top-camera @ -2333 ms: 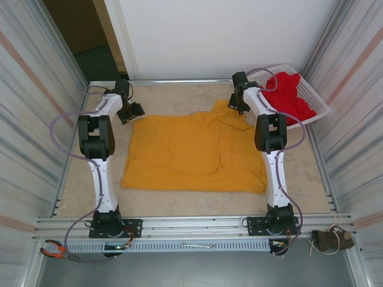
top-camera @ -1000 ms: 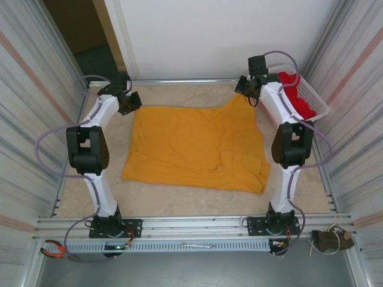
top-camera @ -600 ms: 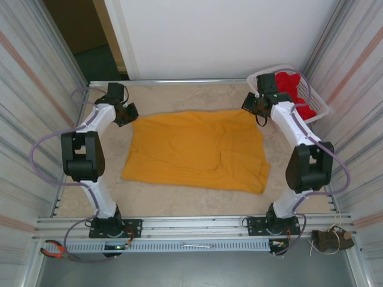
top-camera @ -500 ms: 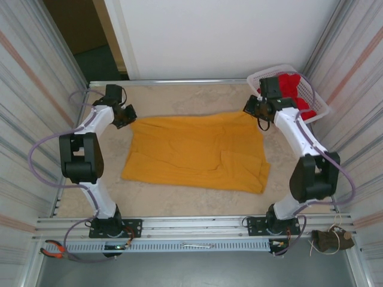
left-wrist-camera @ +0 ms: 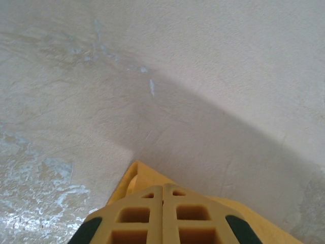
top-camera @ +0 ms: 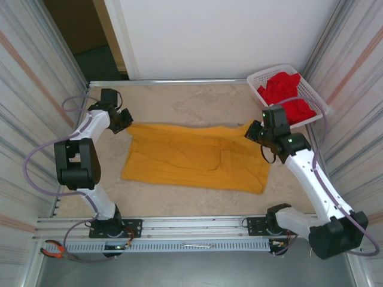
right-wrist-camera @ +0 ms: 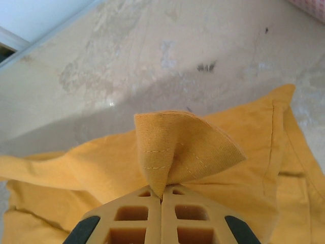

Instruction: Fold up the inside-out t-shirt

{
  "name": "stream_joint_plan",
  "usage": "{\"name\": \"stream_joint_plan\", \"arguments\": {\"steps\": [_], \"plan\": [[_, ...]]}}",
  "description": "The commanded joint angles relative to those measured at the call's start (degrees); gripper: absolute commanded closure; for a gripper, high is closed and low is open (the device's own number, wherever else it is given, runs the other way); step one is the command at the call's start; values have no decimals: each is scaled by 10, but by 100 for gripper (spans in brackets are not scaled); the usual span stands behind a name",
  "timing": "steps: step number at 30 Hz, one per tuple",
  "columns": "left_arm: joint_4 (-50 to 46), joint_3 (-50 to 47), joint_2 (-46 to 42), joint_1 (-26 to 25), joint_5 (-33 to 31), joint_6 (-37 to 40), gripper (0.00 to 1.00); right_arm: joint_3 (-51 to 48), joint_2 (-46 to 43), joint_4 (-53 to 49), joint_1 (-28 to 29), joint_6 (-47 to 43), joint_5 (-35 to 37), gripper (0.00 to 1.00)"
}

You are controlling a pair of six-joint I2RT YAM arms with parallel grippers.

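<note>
1. Nearward of both claws, toward the arm bases, the inside-out t-shirt [top-camera: 197, 161] lies on the table [top-camera: 191, 200]. Its long axis runs left to right and its near hem lies flat.
2. Between the claws runs the shirt's far edge, sagging a little in the middle.
3. At that edge's left end, the left claw [top-camera: 121, 121] is clenched on the corner. In the left wrist view a sliver of yellow cloth peeks past its fingertips [left-wrist-camera: 147, 195].
4. At the other end, the right claw [top-camera: 254, 131] is clenched on the far-right corner. It sits slightly nearer the hem than its partner.
5. My judgement is that the fold turns on one relation. The shirt's body lies nearward of both claws, so the held edge should travel that way, level with the hem.
6. Beyond the right claw, off to its right, a basket [top-camera: 263, 78] holds a red garment [top-camera: 287, 95], apart from the shirt.
</note>
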Motion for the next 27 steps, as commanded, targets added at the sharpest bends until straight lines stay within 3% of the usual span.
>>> {"name": "stream_joint_plan", "arguments": {"steps": [1, 14, 17, 22, 24, 27], "plan": [[-12, -23, -31, 7, -18, -17, 100, -31, -31, -30, 19, 42, 47, 100], [17, -114, -57, 8, -33, -44, 100, -124, -67, -32, 74, 86, 81, 100], [25, -110, -37, 8, -38, -35, 91, -150, -68, -28, 113, 107, 91, 100], [17, -88, -31, 15, -38, -19, 57, -168, -87, -86, 191, 161, 131, 59], [16, -92, -61, 19, -47, -18, 47, -159, -125, -115, 194, 169, 162, 52], [10, -98, -109, 21, -44, -18, 40, -146, -153, -109, 153, 144, 163, 47]]}}
